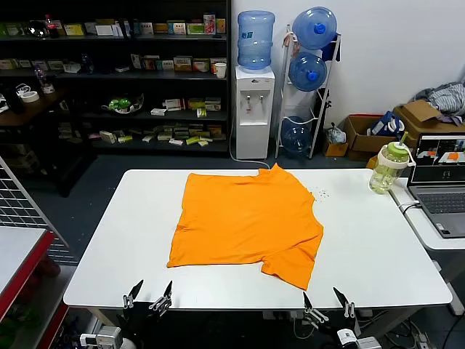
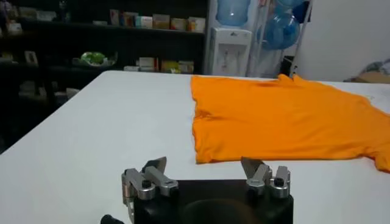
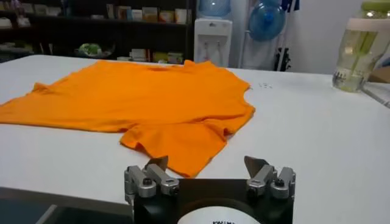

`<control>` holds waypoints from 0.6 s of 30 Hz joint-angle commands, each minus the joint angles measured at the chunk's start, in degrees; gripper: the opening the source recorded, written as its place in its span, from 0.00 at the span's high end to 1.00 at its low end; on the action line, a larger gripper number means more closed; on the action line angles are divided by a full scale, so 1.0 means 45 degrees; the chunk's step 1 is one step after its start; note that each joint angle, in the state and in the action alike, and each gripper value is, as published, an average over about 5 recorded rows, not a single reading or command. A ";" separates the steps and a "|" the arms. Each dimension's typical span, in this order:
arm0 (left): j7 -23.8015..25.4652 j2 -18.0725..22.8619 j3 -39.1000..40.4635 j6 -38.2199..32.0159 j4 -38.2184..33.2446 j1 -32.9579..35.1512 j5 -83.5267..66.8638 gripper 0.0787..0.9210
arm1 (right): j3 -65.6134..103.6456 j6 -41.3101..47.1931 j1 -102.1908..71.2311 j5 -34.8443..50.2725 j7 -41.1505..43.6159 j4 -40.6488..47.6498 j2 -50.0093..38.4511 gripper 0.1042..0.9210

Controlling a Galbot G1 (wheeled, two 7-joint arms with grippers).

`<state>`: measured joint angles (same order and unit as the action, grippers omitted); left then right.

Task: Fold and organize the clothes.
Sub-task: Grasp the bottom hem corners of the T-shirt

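Orange T-shirt (image 1: 247, 222) lies spread flat, plain side up, on the white surface (image 1: 370, 247), with one sleeve sticking out toward the near edge at the corner nearest the right hand (image 1: 328, 300). Left hand (image 1: 147, 291) sits at the near edge of the surface, fingers apart, holding nothing; shirt hem lies just ahead of it and toward the right hand. Right hand likewise at the near edge, fingers apart, empty. Green-lidded bottle (image 1: 389, 167) stands far ahead of it, beside a laptop (image 1: 439, 193).
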<state>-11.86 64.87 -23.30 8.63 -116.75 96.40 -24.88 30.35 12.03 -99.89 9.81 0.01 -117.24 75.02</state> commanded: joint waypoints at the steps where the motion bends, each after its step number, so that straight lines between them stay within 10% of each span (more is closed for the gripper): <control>1: -0.0027 -0.0125 0.0035 0.0006 0.0043 -0.0127 -0.0408 0.12 | 0.0028 0.0024 -0.0045 -0.0075 -0.0073 -0.0072 0.0062 0.12; 18: 0.0042 -0.0540 0.1959 0.0765 0.3888 -0.5143 -0.1469 0.12 | -0.1023 0.0691 0.3040 0.0080 -0.0647 0.2490 0.0337 0.12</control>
<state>-11.58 62.89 -17.39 11.22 -106.65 81.78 -29.72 26.47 14.57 -89.44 9.84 -2.52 -108.91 76.42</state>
